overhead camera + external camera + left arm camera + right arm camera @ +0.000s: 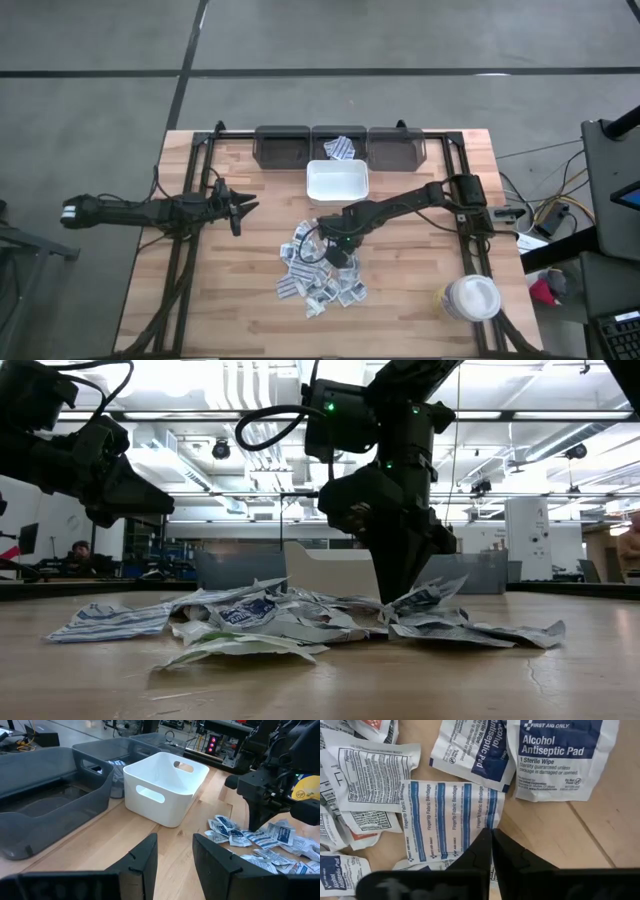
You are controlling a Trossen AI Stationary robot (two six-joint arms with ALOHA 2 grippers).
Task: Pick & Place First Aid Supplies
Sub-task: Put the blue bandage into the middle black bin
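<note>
Centrally, we found the right gripper [338, 250] lowered into the heap of first aid sachets [322, 272] that lay on the bench between its middle and its near edge. Its fingers were clenched tip to tip. In the right wrist view they met at the edge of a fingertip fabric bandage sachet [451, 822], whose long axis ran across the line of the fingers. Whether that edge was caught between the fingers we could not tell. The sachet lay directly ahead of the claw, on top of other sachets, and an alcohol antiseptic pad sachet [560, 757] lay just beyond it.

We judged that the coming move turned on one relation. The white bin [337, 181] stood toward the far edge from the heap, in front of a row of three dark grey bins [338, 147]; the middle one already held a sachet. A lift would therefore carry the claw away from the near edge.

We placed the left gripper [243, 208] well apart from the heap, toward the left edge, with its jaws parted and nothing between them. The right arm was plainly the nearer. A white round lidded tub [471, 298] stood near the right near corner.
</note>
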